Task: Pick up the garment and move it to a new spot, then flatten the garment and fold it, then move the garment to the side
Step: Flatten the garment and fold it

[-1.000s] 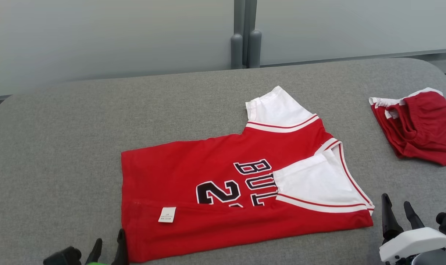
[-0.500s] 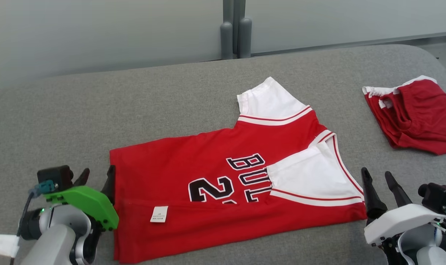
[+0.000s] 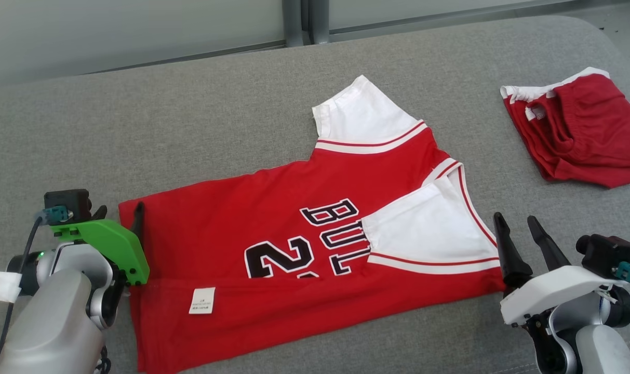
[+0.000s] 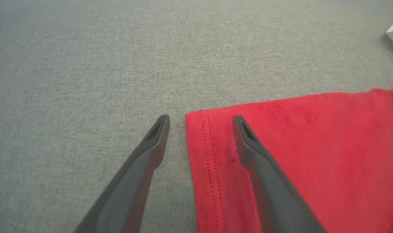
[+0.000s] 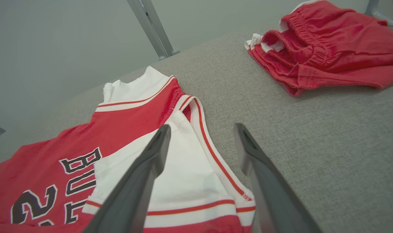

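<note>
The garment point(image 3: 273, 213) is a red jersey with white sleeves and black lettering, lying flat on the grey padded table point(image 3: 190, 119). Its near edge is folded up, showing a white label, and one sleeve lies folded over the chest. My left gripper point(image 3: 120, 210) is open at the jersey's left hem. In the left wrist view, the left gripper point(image 4: 201, 118) straddles the corner of the garment point(image 4: 313, 145), one finger over the cloth and one over bare table. My right gripper point(image 3: 513, 217) is open just right of the folded sleeve. The right wrist view shows the right gripper point(image 5: 202, 127) above the collar edge of the garment point(image 5: 134, 116).
Folded red shorts point(image 3: 579, 135) with white trim lie at the table's far right, also in the right wrist view as the shorts point(image 5: 329, 58). A grey post point(image 3: 302, 21) and pale wall panels stand behind the table's rounded back edge.
The head camera has tilted down and shifted. My left gripper has come forward along the hem to the jersey's far-left corner. My right gripper has moved forward beside the folded sleeve. The jersey lies unchanged.
</note>
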`<state>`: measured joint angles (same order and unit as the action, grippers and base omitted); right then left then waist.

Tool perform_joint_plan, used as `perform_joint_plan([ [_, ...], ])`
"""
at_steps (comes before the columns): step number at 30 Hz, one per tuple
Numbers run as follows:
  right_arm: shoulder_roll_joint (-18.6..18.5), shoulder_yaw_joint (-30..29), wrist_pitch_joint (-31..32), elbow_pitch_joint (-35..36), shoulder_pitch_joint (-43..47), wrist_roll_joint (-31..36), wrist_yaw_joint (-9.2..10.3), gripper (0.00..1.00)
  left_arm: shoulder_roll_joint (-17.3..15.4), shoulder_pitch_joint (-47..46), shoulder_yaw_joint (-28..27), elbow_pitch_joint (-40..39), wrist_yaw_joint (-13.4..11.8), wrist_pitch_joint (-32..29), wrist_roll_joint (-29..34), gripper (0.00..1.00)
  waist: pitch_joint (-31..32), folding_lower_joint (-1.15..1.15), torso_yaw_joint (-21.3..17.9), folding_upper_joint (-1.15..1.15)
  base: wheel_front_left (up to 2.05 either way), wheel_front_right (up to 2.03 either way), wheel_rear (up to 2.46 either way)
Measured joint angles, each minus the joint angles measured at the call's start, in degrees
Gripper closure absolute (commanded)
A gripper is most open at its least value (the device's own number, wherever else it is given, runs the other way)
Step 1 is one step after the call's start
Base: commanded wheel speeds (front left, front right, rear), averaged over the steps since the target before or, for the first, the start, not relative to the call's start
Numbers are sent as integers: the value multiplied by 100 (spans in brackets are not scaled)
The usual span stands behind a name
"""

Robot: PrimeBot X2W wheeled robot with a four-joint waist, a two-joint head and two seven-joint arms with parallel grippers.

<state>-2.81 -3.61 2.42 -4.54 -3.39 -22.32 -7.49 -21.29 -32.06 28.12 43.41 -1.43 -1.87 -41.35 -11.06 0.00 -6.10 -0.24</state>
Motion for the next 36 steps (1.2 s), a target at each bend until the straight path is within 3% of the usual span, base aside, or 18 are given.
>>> perform_joint_plan([
  [12, 0, 89, 0, -30, -132, 2, 0, 0, 29, -534, 231, 927, 191, 35, 215, 0, -202, 0, -118, 0, 0, 0, 0],
  [13, 0, 93, 0, -34, -141, 2, 0, 0, 41, -560, 269, 993, 202, 32, 230, 16, -205, 0, -124, 0, 0, 0, 0],
  [14, 0, 99, 1, -35, -147, 2, 0, 0, 53, -590, 300, 1057, 226, -3, 243, 50, -207, 0, -128, 0, 0, 0, 0],
  [16, 0, 102, 0, -38, -150, 0, 0, 0, 76, -644, 349, 1129, 296, -11, 259, 61, -212, 0, -132, 0, 0, 0, 0],
  [18, 0, 98, 0, -41, -152, 0, 0, 0, 111, -697, 408, 1198, 365, -62, 275, 75, -211, 0, -127, 0, 0, 0, 0],
  [20, 0, 86, 0, -41, -152, 0, 0, 0, 137, -739, 454, 1237, 403, -62, 294, 96, -205, 0, -113, 0, 0, 0, 0],
  [21, 0, 79, 0, -42, -152, 0, 0, 0, 152, -750, 480, 1254, 423, -54, 308, 100, -199, 0, -106, 0, 0, 0, 0],
  [29, -60, 5, 32, -51, -346, 135, 0, 0, 246, -844, 476, 1230, 450, 392, 333, 100, -140, 0, 7, 0, 0, 0, 0],
  [36, -305, -183, 387, -171, -1103, 544, 0, 0, 360, -737, 382, 737, 467, 1081, 271, 100, -90, 0, 294, 0, 0, 0, 0],
])
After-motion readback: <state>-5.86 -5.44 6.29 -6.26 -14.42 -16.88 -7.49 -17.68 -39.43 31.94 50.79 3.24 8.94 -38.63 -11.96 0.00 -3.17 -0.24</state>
